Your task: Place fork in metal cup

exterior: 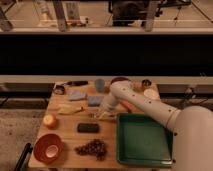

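Observation:
The fork [96, 116] is only a faint thin sliver on the wooden table [65, 135], just left of my gripper and behind the black block [88, 128]. My gripper [104, 114] is low over the table at the fork's right end, and the white arm [145, 107] reaches in from the lower right. I cannot tell whether the gripper touches the fork. The metal cup [146, 83], small and dark with a bright rim, stands at the back right, far from the gripper.
A green tray [144, 140] lies right of the gripper. A grey-blue cup [100, 84], white cup [151, 94], blue sponge [95, 100], pale yellow object [70, 108], black-handled tool [75, 83], orange fruit [49, 120], red bowl [48, 147] and grapes [92, 148] surround it.

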`<state>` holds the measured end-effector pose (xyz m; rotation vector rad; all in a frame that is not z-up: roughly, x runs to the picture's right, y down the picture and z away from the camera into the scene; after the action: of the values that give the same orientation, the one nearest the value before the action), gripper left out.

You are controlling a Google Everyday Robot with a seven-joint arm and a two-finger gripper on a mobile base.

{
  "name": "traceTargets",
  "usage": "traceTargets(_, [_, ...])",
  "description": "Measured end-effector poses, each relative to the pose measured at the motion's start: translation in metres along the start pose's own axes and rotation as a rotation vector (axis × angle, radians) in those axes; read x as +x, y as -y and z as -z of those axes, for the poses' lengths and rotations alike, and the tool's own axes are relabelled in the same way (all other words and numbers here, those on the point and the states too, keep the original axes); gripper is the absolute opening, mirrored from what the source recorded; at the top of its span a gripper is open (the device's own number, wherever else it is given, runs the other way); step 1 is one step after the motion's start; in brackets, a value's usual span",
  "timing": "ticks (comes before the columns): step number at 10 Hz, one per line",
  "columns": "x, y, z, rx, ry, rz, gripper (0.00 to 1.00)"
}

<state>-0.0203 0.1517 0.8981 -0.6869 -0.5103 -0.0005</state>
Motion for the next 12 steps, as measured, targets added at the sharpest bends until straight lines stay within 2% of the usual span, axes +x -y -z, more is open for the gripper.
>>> traceTargets(1, [0.0,0.0,0.001,0.0,-0.002,0.002,0.29])
traceTargets(3, [-0.001,0.0,0.001,-0.002,-0.003,0.004,0.07])
traceTargets(4, [0.0,0.0,0.001,-0.001,-0.003,0.003,0.02])
traceTargets(7, [0.002,0.001,0.004,0.009,-0.006,0.009,0.0])
traceTargets(12, [-0.002,0.002,0.05,0.098,-0.015,0.022,0.0])
